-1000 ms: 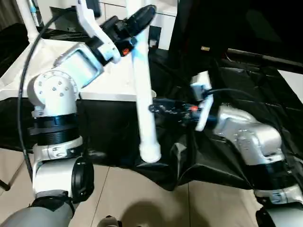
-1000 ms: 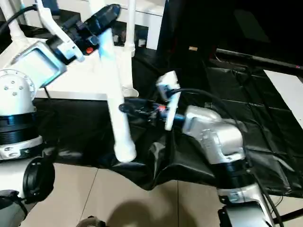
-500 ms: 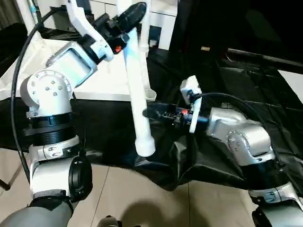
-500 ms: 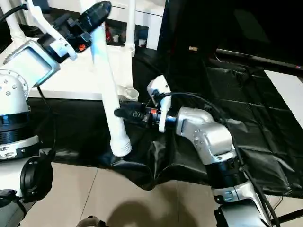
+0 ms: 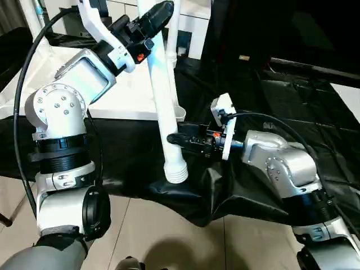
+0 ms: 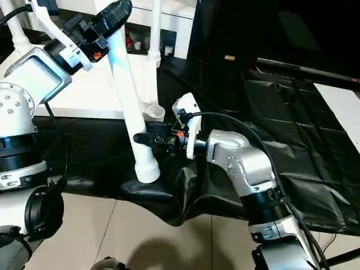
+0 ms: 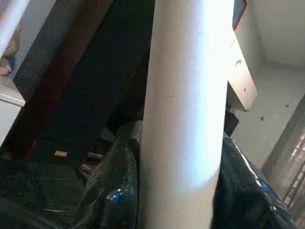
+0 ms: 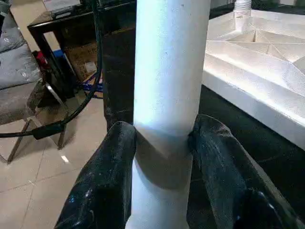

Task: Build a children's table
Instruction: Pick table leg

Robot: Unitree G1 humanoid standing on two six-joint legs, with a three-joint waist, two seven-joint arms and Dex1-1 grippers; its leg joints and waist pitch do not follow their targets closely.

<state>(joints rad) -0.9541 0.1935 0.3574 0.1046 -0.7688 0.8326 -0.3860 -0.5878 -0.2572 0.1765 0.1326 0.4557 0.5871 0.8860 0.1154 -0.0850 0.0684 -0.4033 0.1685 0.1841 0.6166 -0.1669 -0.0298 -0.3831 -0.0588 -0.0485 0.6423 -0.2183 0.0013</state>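
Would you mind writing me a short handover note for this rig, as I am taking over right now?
Left gripper: shut on the upper part of a white leg, holding it steeply tilted, wide ribbed end down.
Right gripper: fingers sit on both sides of the leg near its lower end, closed against it.
Tabletop: lies underside up on the black sheet, ribs showing; another leg stands at its far edge, and a corner socket beside the held leg is empty.
Done: at least one leg stands in place.
Left: seat the held leg, probably in that socket; other corners cannot be judged.
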